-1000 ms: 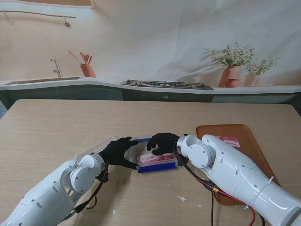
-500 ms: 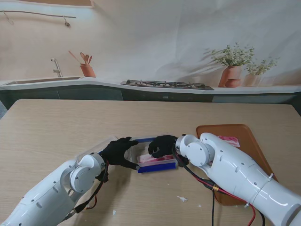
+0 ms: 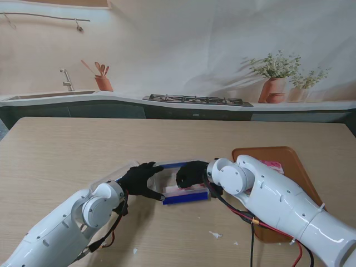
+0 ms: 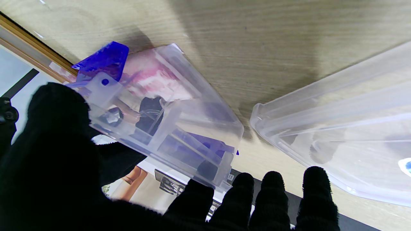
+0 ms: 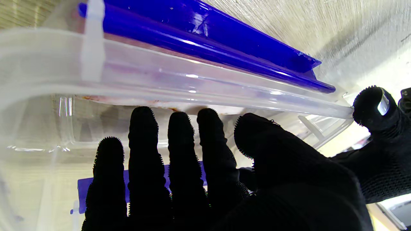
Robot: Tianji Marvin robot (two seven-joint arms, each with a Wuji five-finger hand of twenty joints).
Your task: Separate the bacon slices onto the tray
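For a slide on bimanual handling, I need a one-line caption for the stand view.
Left hand steadies a clear container while right hand reaches into it for bacon; brown tray waits alongside.

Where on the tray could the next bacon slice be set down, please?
The brown tray shows one slice near its far edge; the strip to the right of that slice is bare. The right arm hides most of the tray's left and near side. It is crowded around the bacon container, where both robot hands meet.

Soft, even daylight — gentle shadows on the table (image 3: 67, 150), glare and blur in wrist views.
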